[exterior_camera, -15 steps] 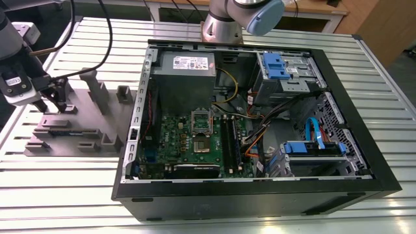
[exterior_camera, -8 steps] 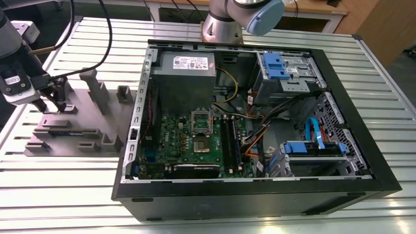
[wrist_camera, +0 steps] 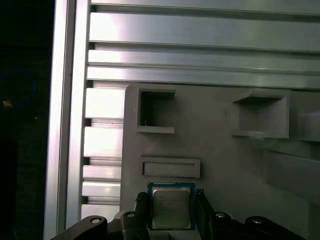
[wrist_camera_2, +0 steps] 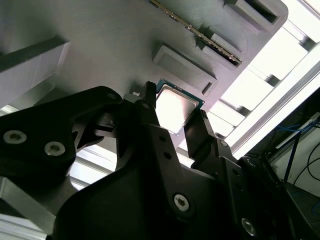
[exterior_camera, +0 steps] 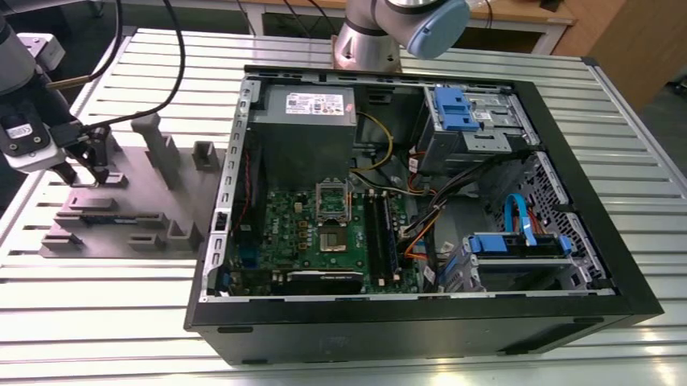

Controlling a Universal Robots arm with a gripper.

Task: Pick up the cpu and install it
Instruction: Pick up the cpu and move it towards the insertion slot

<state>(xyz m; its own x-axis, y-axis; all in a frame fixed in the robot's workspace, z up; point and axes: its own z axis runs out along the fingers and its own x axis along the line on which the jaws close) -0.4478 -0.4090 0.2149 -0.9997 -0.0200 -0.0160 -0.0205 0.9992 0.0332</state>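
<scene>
Cpu (wrist_camera: 171,207) on grey fixture (wrist_camera: 215,145), one edge partly hidden, gripper (wrist_camera: 172,201) straddling it, grip unclear.

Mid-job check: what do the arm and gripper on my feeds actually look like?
The arm is silver-grey tubing with a pale blue joint cap. Its wrist end carries a light grey housing with a small white label, and black cables loop off it. The gripper is matte black, built of angular links dotted with round silver screw heads.
</scene>
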